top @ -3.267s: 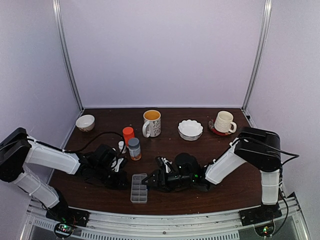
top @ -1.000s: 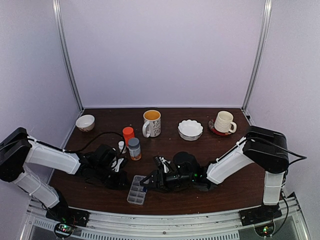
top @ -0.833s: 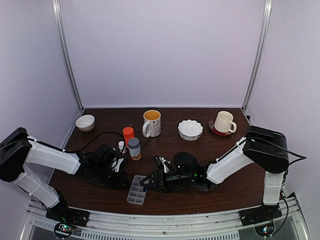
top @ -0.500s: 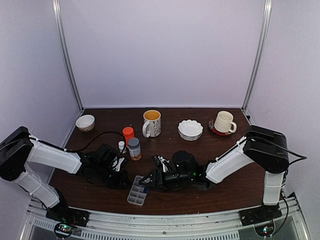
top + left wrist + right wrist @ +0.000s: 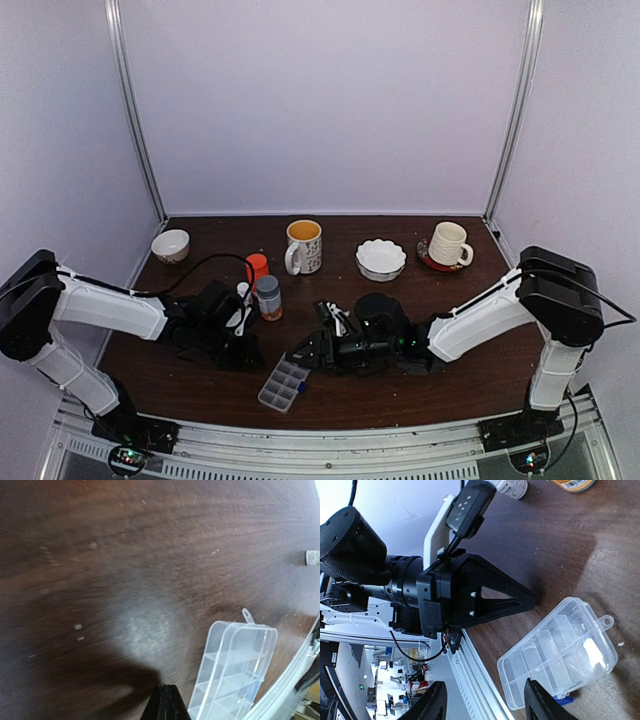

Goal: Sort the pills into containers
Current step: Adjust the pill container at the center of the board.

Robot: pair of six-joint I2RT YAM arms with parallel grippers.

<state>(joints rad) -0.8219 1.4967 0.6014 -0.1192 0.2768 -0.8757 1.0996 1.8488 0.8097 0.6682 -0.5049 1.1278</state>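
Spanning the scene is a dark wooden table (image 5: 470, 385), with the left arm (image 5: 110, 308) and the right arm (image 5: 480, 318) both reaching low across it toward the middle. Behind them stand a yellow-lined mug (image 5: 303, 246), a cream mug (image 5: 448, 243) on a red saucer (image 5: 424, 260), a scalloped white bowl (image 5: 381, 259) and a small bowl (image 5: 170, 245). Closer in, an orange bottle (image 5: 257, 266) and a grey-capped bottle (image 5: 267, 297) stand side by side. The left gripper (image 5: 530, 600) has its jaws pressed together to a point, gripping nothing that shows. The right gripper (image 5: 487, 700) has its jaws well apart and clear of the organizer box (image 5: 560, 652). That box lies askew on the wood near the table's front edge, just in front of both grippers. A few pale specks (image 5: 78, 626) dot the table; whether they are pills I cannot tell.
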